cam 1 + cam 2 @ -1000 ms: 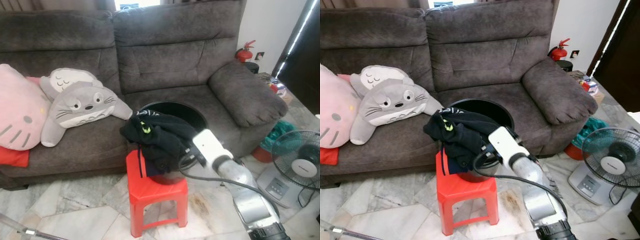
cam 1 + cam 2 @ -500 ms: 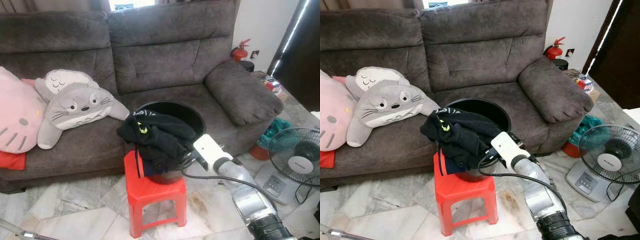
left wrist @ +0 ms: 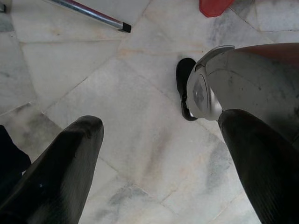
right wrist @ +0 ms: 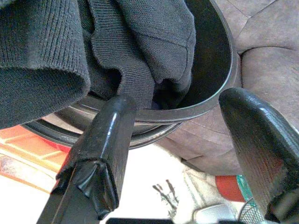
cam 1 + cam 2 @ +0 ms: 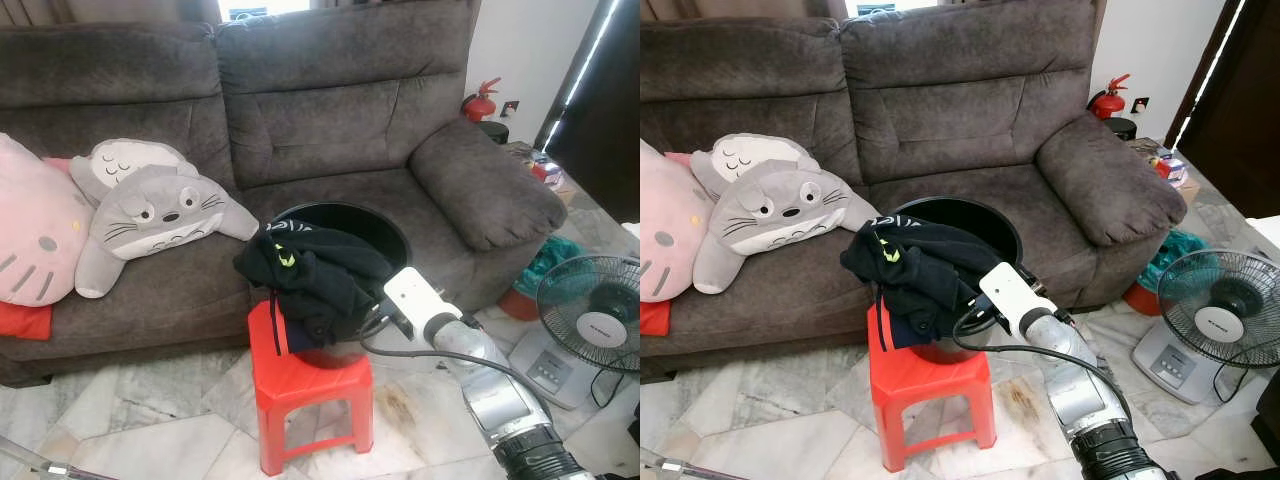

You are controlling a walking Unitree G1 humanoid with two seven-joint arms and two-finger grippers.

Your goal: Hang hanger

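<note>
Head views: right gripper (image 5: pixel 975 312) sat at the rim of the black basin (image 5: pixel 385 228), which rested on a red stool (image 5: pixel 310 385) before the grey sofa (image 5: pixel 330 110); dark clothes (image 5: pixel 315 270) were heaped over the basin's near edge.
Hanger: none could be made out (perhaps buried under the cloth).
Right wrist view: fingers (image 4: pixel 105 144) stood wide apart and empty, bracketing the basin rim (image 4: pixel 205 105) and the knit fabric (image 4: pixel 140 46).
Left wrist view: left gripper (image 3: pixel 159 158) hung idle over marble floor (image 3: pixel 93 79), jaws spread, holding nothing.
Risk: closing there would likely pinch cloth or rim, not a hanger; a pull might drag the basin off the narrow stool.
</note>
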